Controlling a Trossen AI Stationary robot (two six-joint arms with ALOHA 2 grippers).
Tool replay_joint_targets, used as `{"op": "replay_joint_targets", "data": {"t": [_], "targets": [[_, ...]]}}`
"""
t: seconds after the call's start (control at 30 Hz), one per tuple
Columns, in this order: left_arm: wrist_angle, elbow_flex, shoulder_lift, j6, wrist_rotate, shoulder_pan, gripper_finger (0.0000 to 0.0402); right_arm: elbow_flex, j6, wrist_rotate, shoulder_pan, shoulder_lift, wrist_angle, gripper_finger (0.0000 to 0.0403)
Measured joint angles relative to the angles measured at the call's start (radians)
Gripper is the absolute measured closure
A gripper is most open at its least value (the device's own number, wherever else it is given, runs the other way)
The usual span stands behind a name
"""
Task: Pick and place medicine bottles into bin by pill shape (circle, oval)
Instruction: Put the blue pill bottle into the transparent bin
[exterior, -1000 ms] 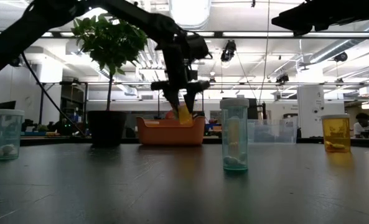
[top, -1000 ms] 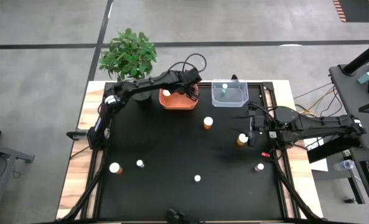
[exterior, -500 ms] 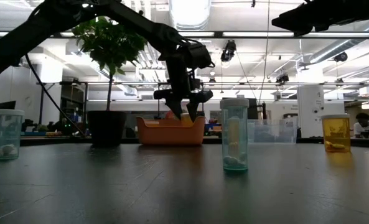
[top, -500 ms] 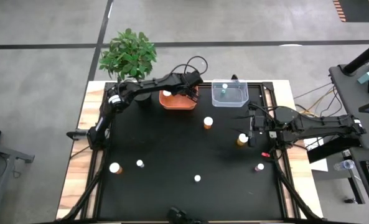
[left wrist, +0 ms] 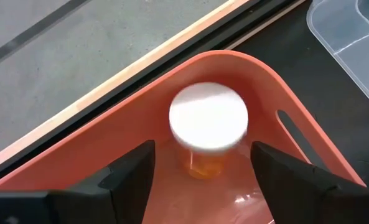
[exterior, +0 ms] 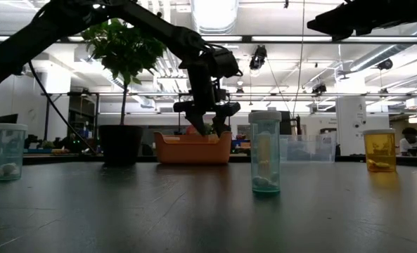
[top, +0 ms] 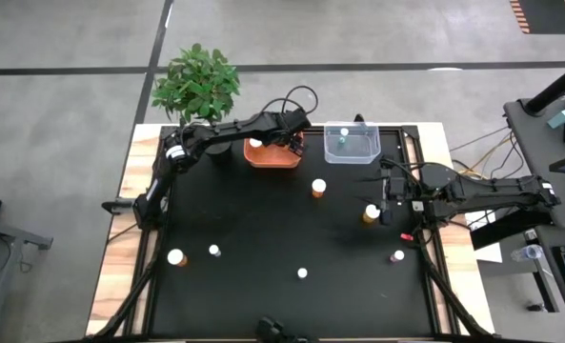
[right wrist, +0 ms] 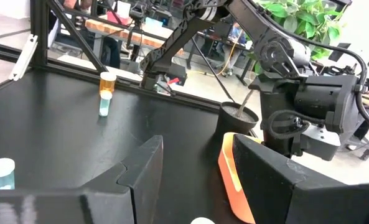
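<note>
Amber bottle [left wrist: 208, 134] with white round cap sits upright inside the orange bin [left wrist: 296, 140], long axis vertical, cap facing the left wrist camera, centre of that frame. Left gripper [top: 292, 140] hangs over the bin at upper centre of the high view; its fingers [left wrist: 131, 177] stand wide on either side of the bottle, clear gaps both sides, not touching it, holding nothing. In the low view the same gripper [exterior: 207, 121] points straight down just above the bin's rim [exterior: 193, 149].

Clear bin [top: 351, 143] sits just right of the orange one, a small bottle inside it.

Right gripper [top: 384, 207] is low at right centre of the high view, just beside an amber bottle [top: 370, 213] standing upright. Its fingers [right wrist: 137, 171] are partly apart with nothing between them.

Other bottles all upright on the black table [top: 263, 219]: one amber [top: 318, 187] at centre, one amber [top: 176, 256] lower left, small white-capped ones [top: 214, 251] and [top: 302, 273] along the lower part, a pink-capped one [top: 396, 255] lower right.

Potted plant [top: 198, 84] at upper left, beside the orange bin.
</note>
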Motion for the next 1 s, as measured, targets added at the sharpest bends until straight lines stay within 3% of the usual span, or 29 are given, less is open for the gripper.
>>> {"op": "replay_joint_targets", "data": {"t": [0.17, 0.4, 0.77, 1.0], "targets": [[-0.022, -0.002, -0.024, 0.016, -0.001, -0.007, 0.0152, 0.000, 0.000, 0.000, 0.000, 0.000, 0.000, 0.0216], [-0.084, -0.001, -0.154, 0.037, -0.004, -0.090, 0.0152, 0.000, 0.001, 0.001, 0.000, 0.000, 0.006, 0.0216], [-0.217, -0.023, -0.304, 0.095, -0.013, -0.421, 0.0152, 0.018, 0.067, 0.002, 0.000, 0.001, 0.000, 0.0216], [-0.219, -0.156, -0.392, 0.114, -0.017, -0.628, 0.0152, 0.017, 0.107, 0.001, 0.001, 0.003, -0.006, 0.0216]]}}
